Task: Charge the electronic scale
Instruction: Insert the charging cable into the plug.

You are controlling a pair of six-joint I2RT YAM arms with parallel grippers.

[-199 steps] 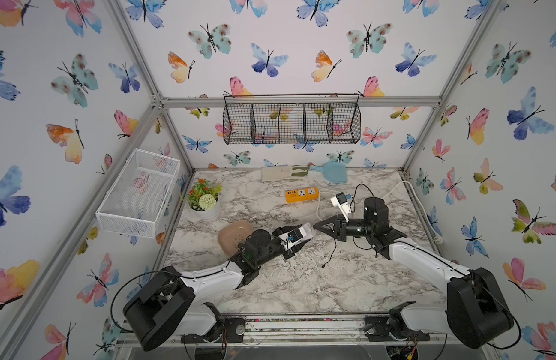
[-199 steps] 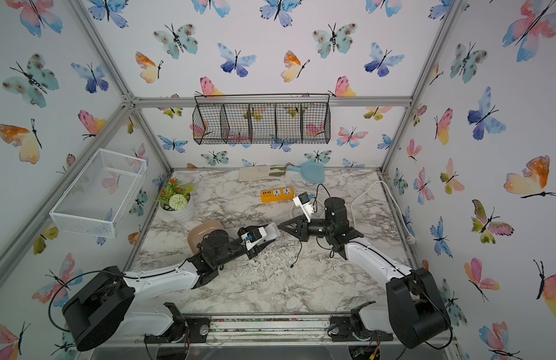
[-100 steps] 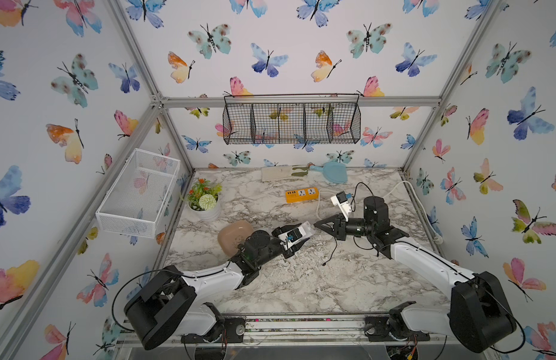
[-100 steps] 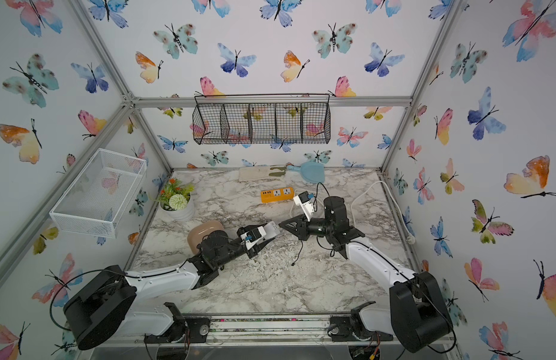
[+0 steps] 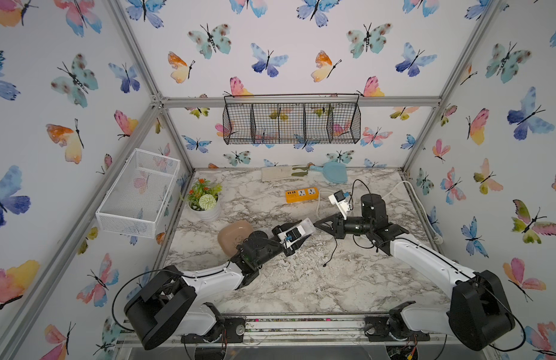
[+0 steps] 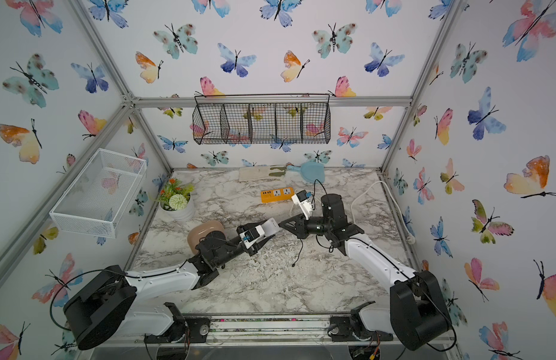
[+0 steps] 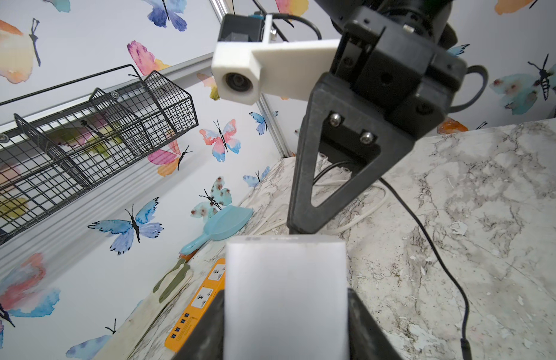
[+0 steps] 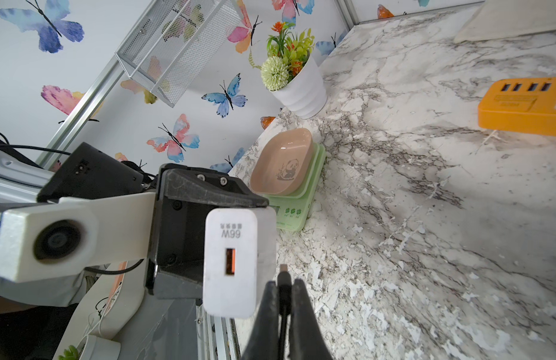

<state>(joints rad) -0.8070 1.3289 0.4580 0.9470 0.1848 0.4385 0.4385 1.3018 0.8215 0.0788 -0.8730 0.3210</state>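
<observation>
Very little has shifted. In both top views the right arm's shoulder housing sits slightly farther toward the lower right of the frame than a second ago, and the white arm link rising from it looks a touch more stretched. Any closing of the gap between the right gripper, jaws pinched on the black cable, and the white charger in the left gripper is too small to tell

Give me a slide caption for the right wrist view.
Right gripper holds a cable plug beside the left gripper's white charger; electronic scale behind.
</observation>
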